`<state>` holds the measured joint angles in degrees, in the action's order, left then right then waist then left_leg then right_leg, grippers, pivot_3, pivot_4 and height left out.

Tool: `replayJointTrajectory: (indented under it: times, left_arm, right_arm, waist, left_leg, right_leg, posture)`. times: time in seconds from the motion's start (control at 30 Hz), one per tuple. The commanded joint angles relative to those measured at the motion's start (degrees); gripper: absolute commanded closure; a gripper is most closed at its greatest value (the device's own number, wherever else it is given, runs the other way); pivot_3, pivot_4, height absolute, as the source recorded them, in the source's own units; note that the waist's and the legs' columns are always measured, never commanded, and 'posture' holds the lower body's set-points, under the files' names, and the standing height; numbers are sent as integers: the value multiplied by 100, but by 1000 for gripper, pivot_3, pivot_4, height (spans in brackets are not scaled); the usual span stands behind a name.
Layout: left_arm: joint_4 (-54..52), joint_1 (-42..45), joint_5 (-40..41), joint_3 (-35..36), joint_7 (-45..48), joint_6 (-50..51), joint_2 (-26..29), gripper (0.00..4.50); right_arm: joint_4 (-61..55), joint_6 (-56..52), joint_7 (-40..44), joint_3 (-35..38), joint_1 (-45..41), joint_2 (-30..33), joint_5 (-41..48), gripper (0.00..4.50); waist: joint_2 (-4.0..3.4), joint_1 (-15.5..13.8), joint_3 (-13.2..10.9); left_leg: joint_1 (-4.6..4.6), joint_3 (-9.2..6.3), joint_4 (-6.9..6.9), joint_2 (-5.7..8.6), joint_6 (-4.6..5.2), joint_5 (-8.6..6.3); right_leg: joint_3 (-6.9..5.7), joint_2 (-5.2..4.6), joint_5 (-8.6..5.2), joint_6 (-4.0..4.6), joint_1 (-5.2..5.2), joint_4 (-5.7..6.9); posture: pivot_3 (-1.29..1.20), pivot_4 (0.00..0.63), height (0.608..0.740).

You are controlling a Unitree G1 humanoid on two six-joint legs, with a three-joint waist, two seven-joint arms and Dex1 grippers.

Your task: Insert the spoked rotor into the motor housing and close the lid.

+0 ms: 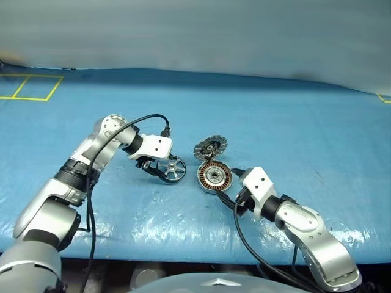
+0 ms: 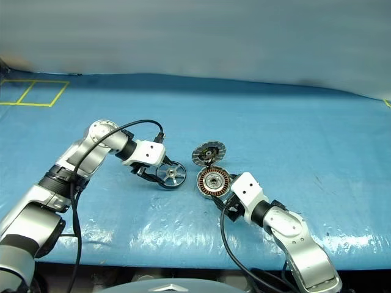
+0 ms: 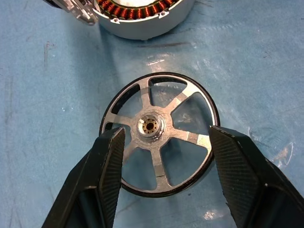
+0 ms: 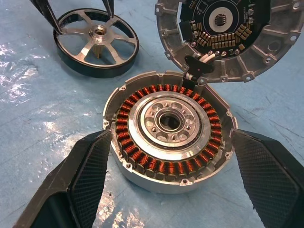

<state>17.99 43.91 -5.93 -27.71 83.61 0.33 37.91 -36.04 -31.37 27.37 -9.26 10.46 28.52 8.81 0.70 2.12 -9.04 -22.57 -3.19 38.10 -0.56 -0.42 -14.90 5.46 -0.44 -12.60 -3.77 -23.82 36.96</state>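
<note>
Right claw (image 4: 166, 166), lower right of centre in the head views: fingers spread wide, flanking the motor housing (image 1: 214, 177) on the blue counter (image 1: 293, 134), no visible contact. Lid (image 1: 211, 148) stands open behind the housing, toothed face showing. Left claw (image 3: 164, 156), left of centre: fingers apart, straddling the spoked rotor (image 1: 173, 169), close against its rim, grip unconfirmed.
</note>
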Motion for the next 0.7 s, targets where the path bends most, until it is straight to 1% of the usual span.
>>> replayJointTrajectory:
  times: [0.03,0.2,0.23,0.6,0.7]
  left_arm:
    - [222,211,-151,-36,-37,-140,-138,1524]
    - [600,267,-337,-110,-38,-320,-276,1524]
    - [641,257,-354,-109,-42,-344,-303,1524]
    - [831,124,-574,-214,-30,-790,-310,1524]
    - [880,96,-575,-199,-61,-934,-326,2088]
  right_arm:
    - [-19,92,-54,40,-5,-53,-22,298]
    - [41,98,-107,95,20,-67,-90,298]
    - [64,99,-130,102,17,-77,-108,298]
    - [90,121,-190,5,20,-118,-247,298]
    - [92,118,-193,24,8,-118,-258,298]
  waist:
    - [0,-1,0]
    - [0,8,0]
    - [0,7,0]
    - [-1,5,1]
    - [-3,2,5]
  left_leg:
    - [0,0,1,0,0,0]
    - [1,0,3,1,0,0]
    - [0,0,2,1,0,0]
    - [2,-1,4,1,0,0]
    - [4,-1,6,1,0,0]
  right_leg:
    - [0,0,1,-1,0,1]
    - [1,0,5,-8,1,1]
    - [0,0,13,-21,1,1]
    - [1,0,16,-27,3,3]
    - [1,0,17,-28,5,4]
  posture:
    - [0,150,740]
    - [0,150,740]
    - [0,150,740]
    - [0,150,740]
    - [0,150,740]
